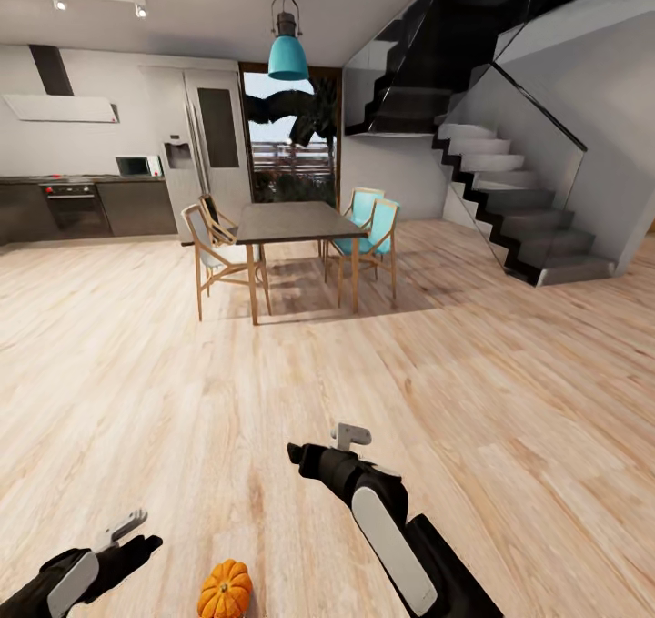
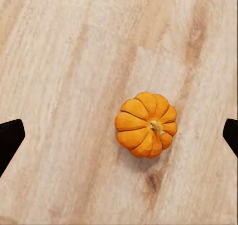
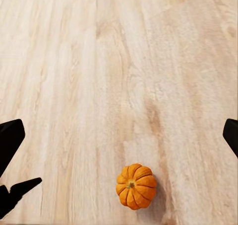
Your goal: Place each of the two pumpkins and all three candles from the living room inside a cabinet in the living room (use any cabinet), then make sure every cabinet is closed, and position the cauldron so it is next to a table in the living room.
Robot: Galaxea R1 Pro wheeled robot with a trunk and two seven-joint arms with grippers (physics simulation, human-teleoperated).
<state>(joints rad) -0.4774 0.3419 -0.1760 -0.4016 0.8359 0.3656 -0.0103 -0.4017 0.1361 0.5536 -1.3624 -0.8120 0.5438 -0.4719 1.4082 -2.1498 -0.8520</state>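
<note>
resting pumpkin (image 1: 226, 589), floor (image 1: 509, 372), dining table (image 1: 293, 222)

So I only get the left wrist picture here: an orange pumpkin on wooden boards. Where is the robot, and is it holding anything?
Observer: It holds nothing. In the head view the pumpkin lies on the floor between the left gripper and the right gripper, both raised above it.
Operator: What's around it?
Observer: Ahead stands a dining table with chairs, two of them turquoise.
Operator: Anything else?
Observer: A kitchen along the far left wall and a staircase on the right.
</note>
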